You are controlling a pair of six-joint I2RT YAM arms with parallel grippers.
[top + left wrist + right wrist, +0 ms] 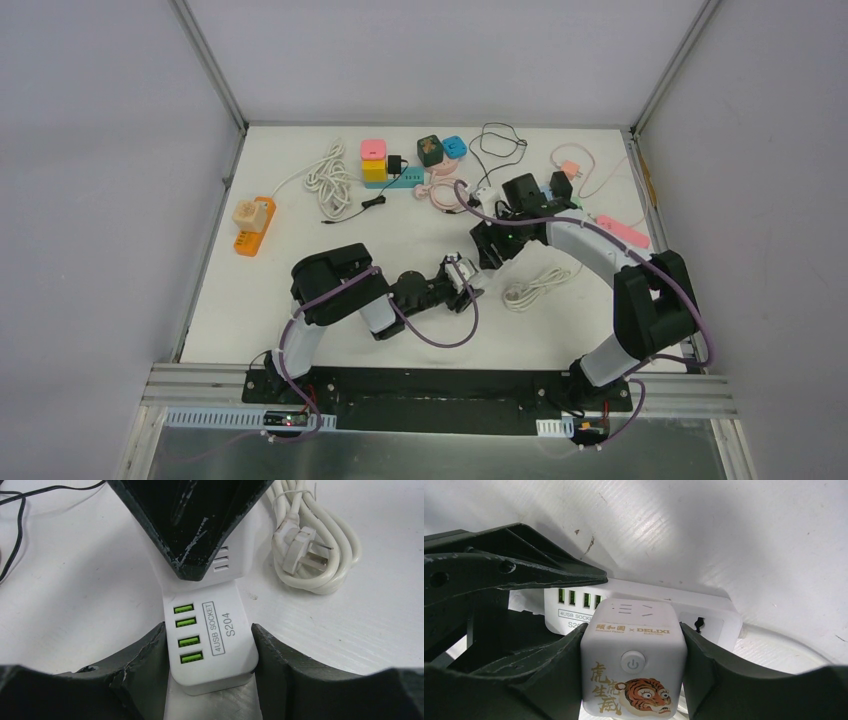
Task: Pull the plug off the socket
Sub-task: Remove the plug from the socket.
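— Starting nearest: is the left gripper holding anything?
— Yes, its fingers clamp the white socket strip on the table, mid-workspace
— And the plug?
— The right gripper is closed on the tiger-print cube plug, which seems seated in the strip; the joint is hidden
— So what's left?
— Both grips set; the pull itself remains

Left arm and right arm meet mid-table at the socket, white cable coil nearby.

White table, pale grey walls
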